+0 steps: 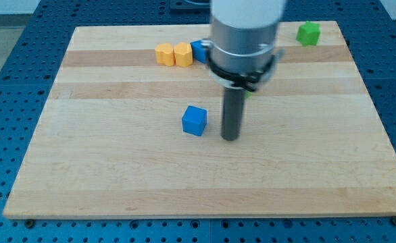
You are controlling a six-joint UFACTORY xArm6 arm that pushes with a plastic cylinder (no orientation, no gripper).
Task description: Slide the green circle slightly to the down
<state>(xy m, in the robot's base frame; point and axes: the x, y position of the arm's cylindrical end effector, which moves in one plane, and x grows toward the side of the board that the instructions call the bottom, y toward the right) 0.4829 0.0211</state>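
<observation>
The pale wooden tabletop (117,169) shows lengthwise grain in light and tan strips, smooth and matt. The blue plastic-looking cube (194,121) has a flat, dull finish. The dark rod above my tip (230,138) looks matt, under a satin grey metal housing (244,30).

The desk (117,175) carries two yellow blocks: one yellow block (163,53) and a second yellow block (183,54) touching it. Two blue ones show: a blue cube (194,121) and a partly hidden blue block (199,50). One green block (308,33) is clearly visible; a green sliver (249,93) peeks beside the rod.
</observation>
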